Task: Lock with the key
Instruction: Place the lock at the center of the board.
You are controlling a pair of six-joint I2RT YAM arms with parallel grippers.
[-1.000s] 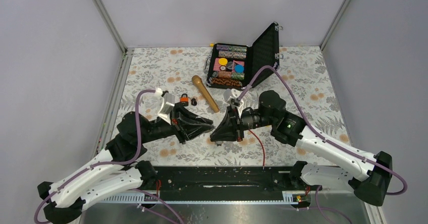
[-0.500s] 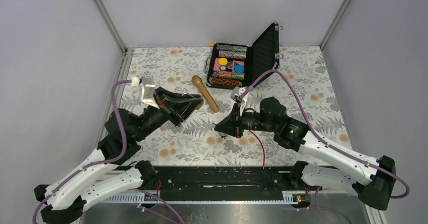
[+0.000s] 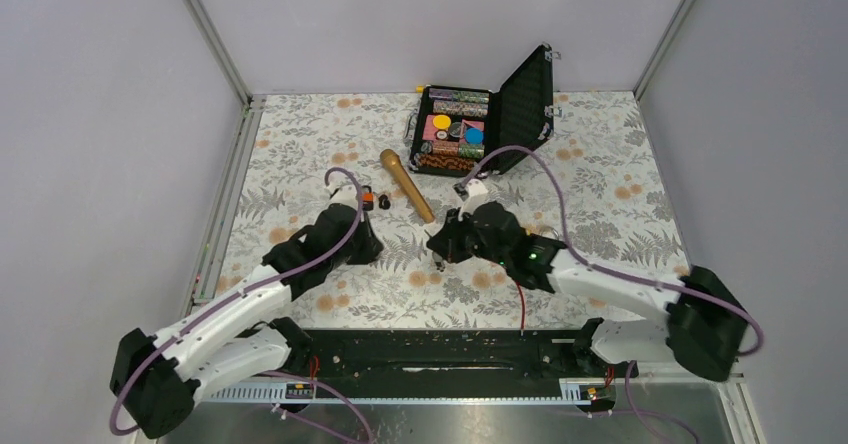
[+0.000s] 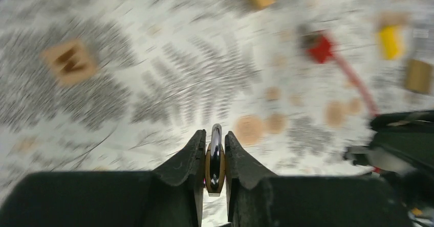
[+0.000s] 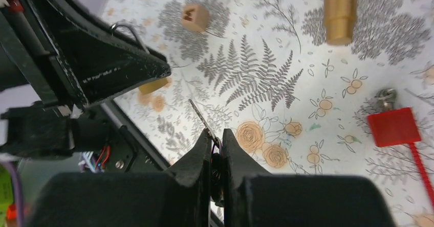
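Left end effector (image 4: 215, 137) pinches blurred padlock (image 4: 215, 166).

Left end effector (image 4: 215, 136) pinched closed, right end effector (image 5: 215, 135) likewise

You see the padlock (image 4: 215, 168), a small brass body with a silver shackle, pinched edge-on between the fingers of the left gripper (image 4: 215, 136). It is held just left of the scene's middle, shackle end leading out past the fingertips. The key (image 5: 198, 112), a thin silver blade, juts from the clamped right gripper (image 5: 215, 135) and points left toward the padlock. The two sit near each other but apart, and the blade is not in the lock. Whether the shackle is latched cannot be told.
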